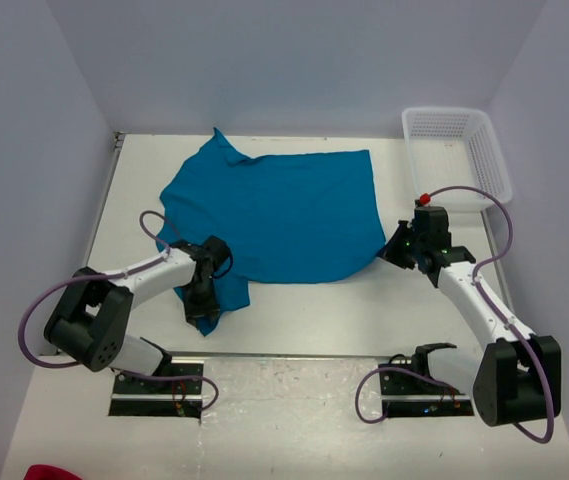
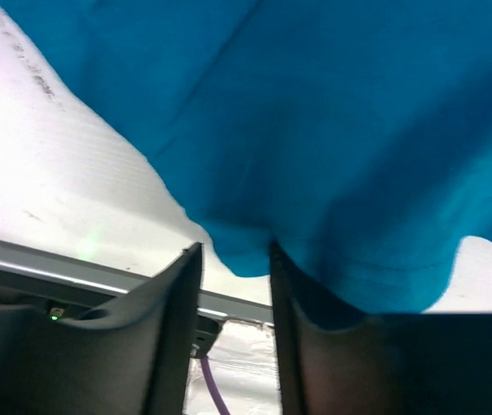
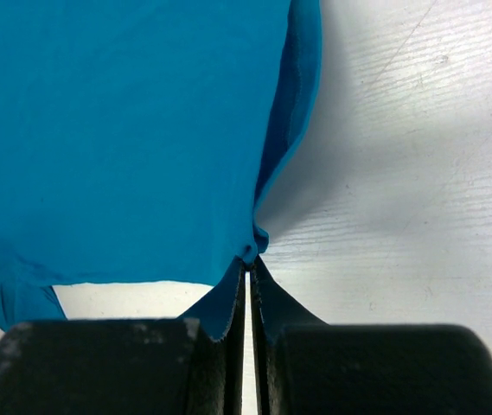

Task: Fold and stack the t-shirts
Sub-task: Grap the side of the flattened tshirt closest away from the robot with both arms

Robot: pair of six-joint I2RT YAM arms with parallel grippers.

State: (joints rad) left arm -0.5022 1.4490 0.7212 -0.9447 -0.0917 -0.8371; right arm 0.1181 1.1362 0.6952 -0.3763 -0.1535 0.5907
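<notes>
We see our right pincer (image 3: 248, 264) clamped on the t-shirt (image 1: 284, 215); our left pincer (image 2: 235, 252) stands narrowly apart at its hem.

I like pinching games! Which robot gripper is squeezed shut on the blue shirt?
The right gripper: it is pinched shut on the t-shirt's edge. The left gripper stands open, with a gap showing.

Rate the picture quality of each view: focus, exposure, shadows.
Top external: evenly lit and sharp, the t-shirt crisp, with only faint shadows. Left wrist: soft throughout, the table blown out white at left, the left gripper dark and blurred. Right wrist: sharpest on the cloth edge at the right gripper, with a soft grey shadow on the table beside it.
</notes>
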